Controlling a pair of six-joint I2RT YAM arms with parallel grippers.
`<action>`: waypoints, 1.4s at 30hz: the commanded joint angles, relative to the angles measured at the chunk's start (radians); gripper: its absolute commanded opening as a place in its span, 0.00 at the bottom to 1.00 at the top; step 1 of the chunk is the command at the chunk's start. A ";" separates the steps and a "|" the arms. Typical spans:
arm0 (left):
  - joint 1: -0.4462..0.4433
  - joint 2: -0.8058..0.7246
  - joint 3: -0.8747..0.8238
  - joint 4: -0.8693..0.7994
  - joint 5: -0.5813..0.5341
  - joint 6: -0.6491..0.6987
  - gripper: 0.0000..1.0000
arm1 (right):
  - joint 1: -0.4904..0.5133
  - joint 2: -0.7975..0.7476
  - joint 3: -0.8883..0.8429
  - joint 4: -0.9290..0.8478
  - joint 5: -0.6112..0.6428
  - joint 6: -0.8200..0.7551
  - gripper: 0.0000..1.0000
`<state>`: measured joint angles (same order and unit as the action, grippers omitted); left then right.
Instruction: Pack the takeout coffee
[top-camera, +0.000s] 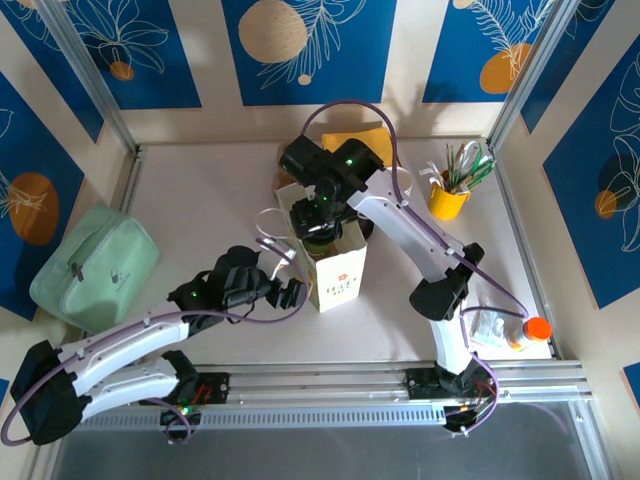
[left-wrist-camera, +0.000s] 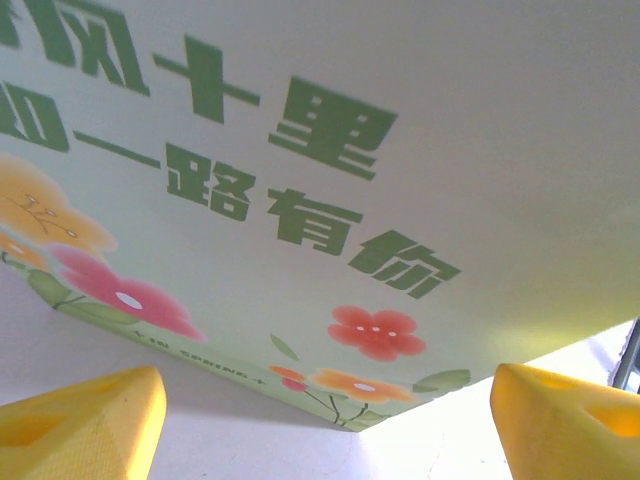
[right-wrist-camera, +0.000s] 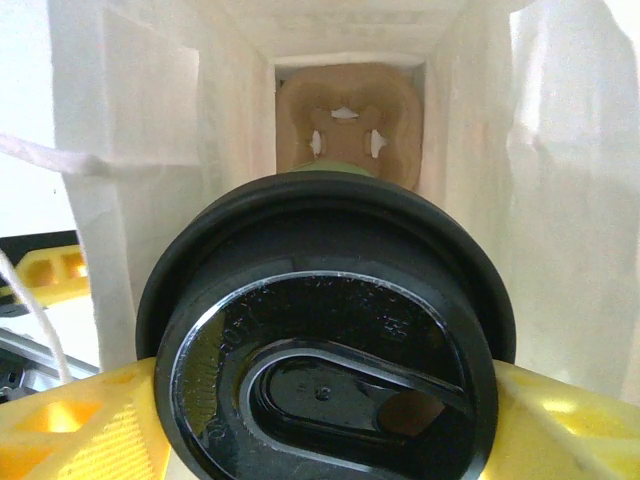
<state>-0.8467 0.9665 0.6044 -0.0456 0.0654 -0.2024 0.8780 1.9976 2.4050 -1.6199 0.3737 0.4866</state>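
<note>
The paper bag stands upright near the middle of the tabletop, mouth open upward.

Right arm: the right jaws are closed on the takeout coffee. One yellow finger presses on each side of the cup's black lid. In the right wrist view the cup hangs in the open mouth of the bag, between the bag's white inner walls. A brown cardboard cup carrier lies at the bottom of the bag, directly below the cup and apart from it.

Left arm: the left jaws stand wide open and hold nothing. In the top view they sit just beside the bag's left face. In the left wrist view the printed face of the bag lies close ahead, between the two yellow fingers. Whether they touch the bag cannot be told.

A green pouch lies at the left edge of the tabletop.
</note>
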 joint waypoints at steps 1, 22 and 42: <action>-0.008 -0.038 -0.010 -0.032 -0.014 0.034 0.84 | 0.007 0.012 -0.021 -0.137 -0.012 -0.011 0.72; -0.008 -0.057 -0.001 -0.050 -0.021 0.049 0.84 | -0.018 0.020 -0.091 -0.122 -0.042 0.009 0.72; -0.008 -0.045 0.004 -0.060 -0.037 0.053 0.84 | -0.033 -0.008 -0.257 0.000 -0.083 0.021 0.71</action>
<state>-0.8474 0.9241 0.6037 -0.0944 0.0433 -0.1730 0.8494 2.0140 2.1685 -1.6119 0.3237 0.4911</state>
